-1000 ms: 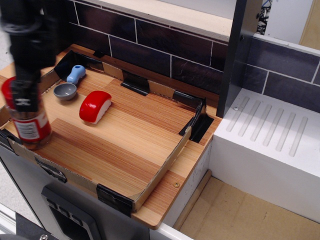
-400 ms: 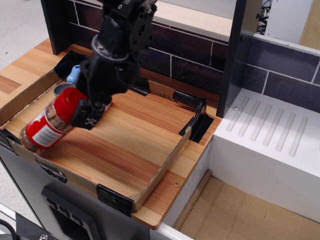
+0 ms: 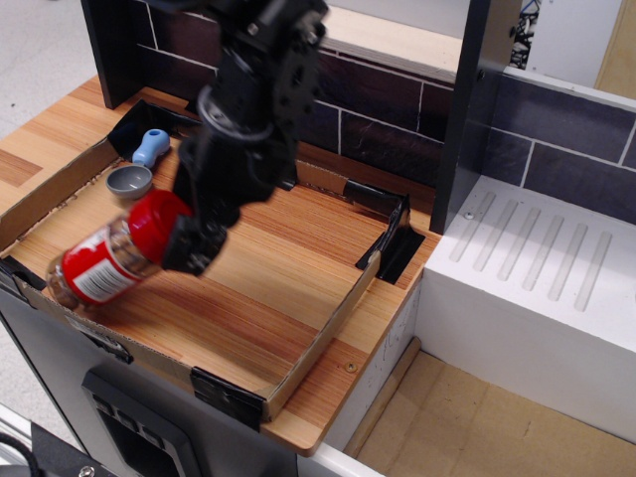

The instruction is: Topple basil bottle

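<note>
At the lower left of the frame, nearest the camera, the basil bottle (image 3: 109, 260) is tipped far over, its base down by the low cardboard wall (image 3: 298, 370) that borders the wooden table (image 3: 268, 278) and its red cap raised toward the middle of the frame. The red-and-white label faces up and brownish contents show through the clear body at both ends of the label. Whether the bottle's side already rests on the wood or only its base touches is hard to judge from this angle. The black end effector (image 3: 191, 243) sits right at the red cap, touching or nearly touching it; its fingers are dark against the dark body, so I cannot tell how wide they stand or whether they grip the cap. Above it the black arm (image 3: 253, 99) rises toward the top centre of the frame. Farther back, at the upper left, a small grey bowl (image 3: 129, 180) lies on the table, joined to a light blue handle, which sits in the far corner of the cardboard border. Behind everything runs a dark tiled wall (image 3: 378, 129), and to the right of the frame stands a white ribbed drainboard (image 3: 542, 258).
</note>
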`<act>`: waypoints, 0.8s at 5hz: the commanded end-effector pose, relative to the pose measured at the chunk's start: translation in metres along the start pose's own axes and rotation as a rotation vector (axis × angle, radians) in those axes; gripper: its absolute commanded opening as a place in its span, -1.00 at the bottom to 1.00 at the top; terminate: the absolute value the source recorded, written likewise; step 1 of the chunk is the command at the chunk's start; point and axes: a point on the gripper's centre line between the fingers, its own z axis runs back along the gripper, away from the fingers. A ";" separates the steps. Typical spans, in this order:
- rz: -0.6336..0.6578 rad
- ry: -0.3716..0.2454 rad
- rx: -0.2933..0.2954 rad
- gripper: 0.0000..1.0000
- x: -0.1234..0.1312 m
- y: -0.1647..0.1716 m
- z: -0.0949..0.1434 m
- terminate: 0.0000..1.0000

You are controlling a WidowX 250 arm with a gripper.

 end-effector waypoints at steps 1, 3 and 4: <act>0.002 -0.252 0.009 -1.00 0.028 0.004 0.000 -1.00; 0.093 -0.418 0.024 1.00 0.044 0.000 -0.001 -1.00; 0.129 -0.448 -0.008 1.00 0.040 0.000 0.005 -1.00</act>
